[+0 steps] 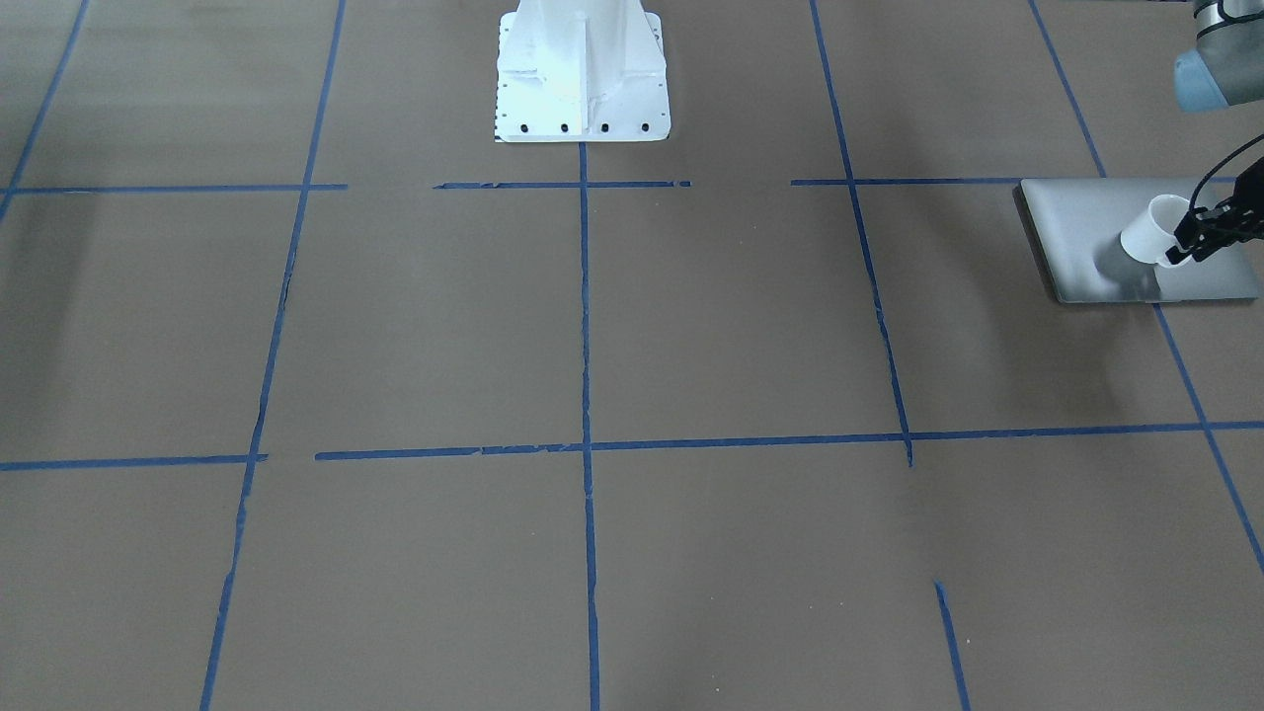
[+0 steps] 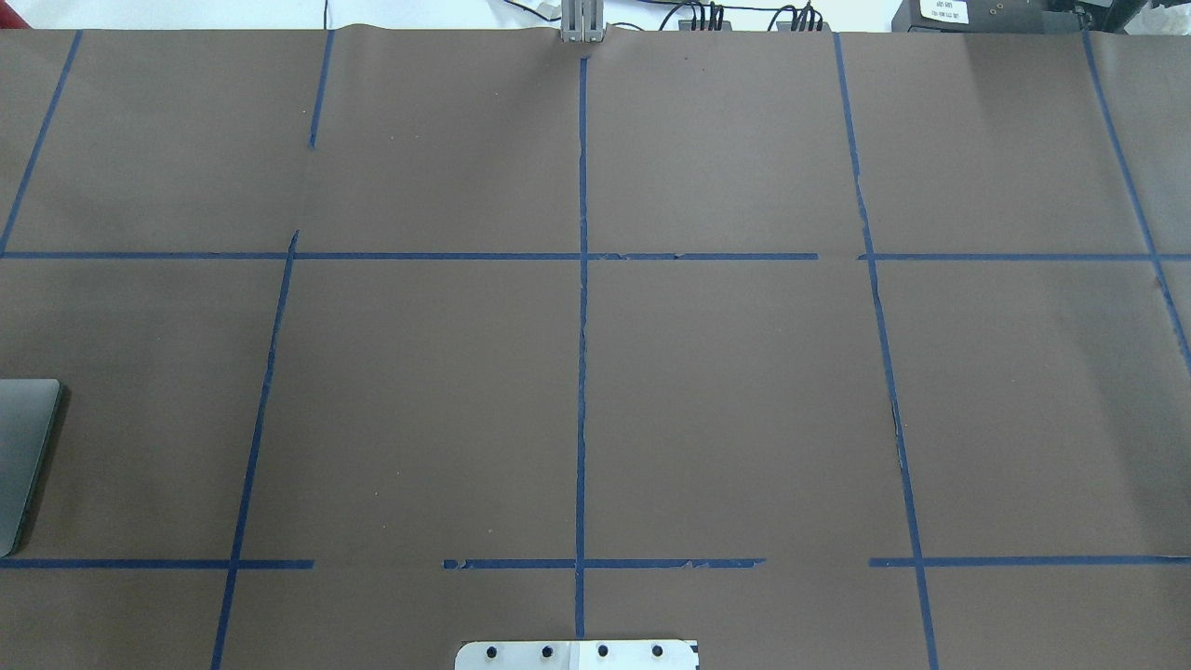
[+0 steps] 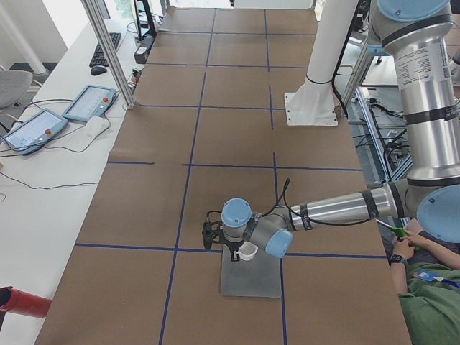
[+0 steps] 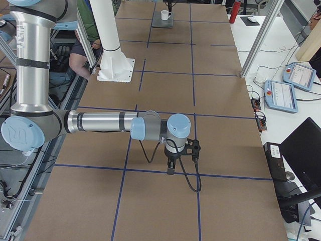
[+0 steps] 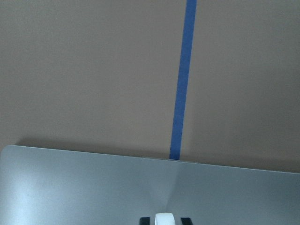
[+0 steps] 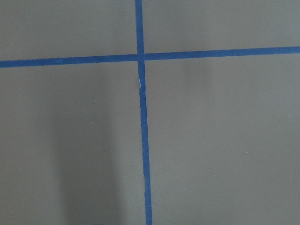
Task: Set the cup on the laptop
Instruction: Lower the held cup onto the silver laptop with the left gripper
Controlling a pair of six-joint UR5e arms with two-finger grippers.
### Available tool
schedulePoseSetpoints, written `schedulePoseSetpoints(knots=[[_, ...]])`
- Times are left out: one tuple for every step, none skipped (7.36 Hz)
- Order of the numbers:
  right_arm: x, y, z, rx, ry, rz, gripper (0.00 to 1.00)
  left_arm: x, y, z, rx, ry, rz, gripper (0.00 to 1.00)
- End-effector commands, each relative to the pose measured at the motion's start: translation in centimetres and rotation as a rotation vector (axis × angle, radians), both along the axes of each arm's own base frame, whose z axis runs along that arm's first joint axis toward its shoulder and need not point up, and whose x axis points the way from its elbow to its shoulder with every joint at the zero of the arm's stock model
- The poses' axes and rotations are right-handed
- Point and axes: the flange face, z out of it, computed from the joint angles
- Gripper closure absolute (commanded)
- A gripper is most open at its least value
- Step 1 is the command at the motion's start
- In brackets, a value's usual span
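The silver-grey laptop lies closed and flat at the table's end on my left side. One corner of it shows in the overhead view. My left gripper is opening to let go of the small white cup. The cup stands upright on the lid, and the cup casts a shadow on the lid. In the left wrist view a white part of the cup sits between the dark fingertips over the laptop lid. My right gripper hangs over bare table; I cannot tell its state.
The white robot pedestal stands at mid-table on my side. Blue tape lines grid the brown table. My right arm reaches low across the table. A person sits beside the left arm. Tablets lie on the side bench.
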Motion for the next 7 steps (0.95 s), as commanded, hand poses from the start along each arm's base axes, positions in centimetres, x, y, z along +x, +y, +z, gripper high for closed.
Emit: schedulePoseSetpoints(knots=[[0.0, 0.0, 0.0, 0.0, 0.0, 0.0, 0.0, 0.0, -0.1, -0.5, 0.014, 0.005, 0.003, 0.0], [0.0, 0.0, 0.0, 0.0, 0.0, 0.0, 0.0, 0.2, -0.4, -0.9, 0.016, 0.021, 0.011, 0.0], [0.0, 0.0, 0.0, 0.0, 0.0, 0.0, 0.0, 0.3, -0.8, -2.0, 0.032, 0.03, 0.012, 0.0], [0.0, 0.0, 0.0, 0.0, 0.0, 0.0, 0.0, 0.5, -1.3, -3.9, 0.062, 0.045, 0.014, 0.0], [0.0, 0.0, 0.0, 0.0, 0.0, 0.0, 0.0, 0.9, -1.7, -5.2, 0.061, 0.068, 0.035, 0.0], [0.0, 0.0, 0.0, 0.0, 0.0, 0.0, 0.0, 0.7, -2.0, -5.9, 0.08, 0.055, 0.083, 0.0], [0.0, 0.0, 0.0, 0.0, 0.0, 0.0, 0.0, 0.3, -3.2, -7.5, 0.096, 0.035, 0.129, 0.0]])
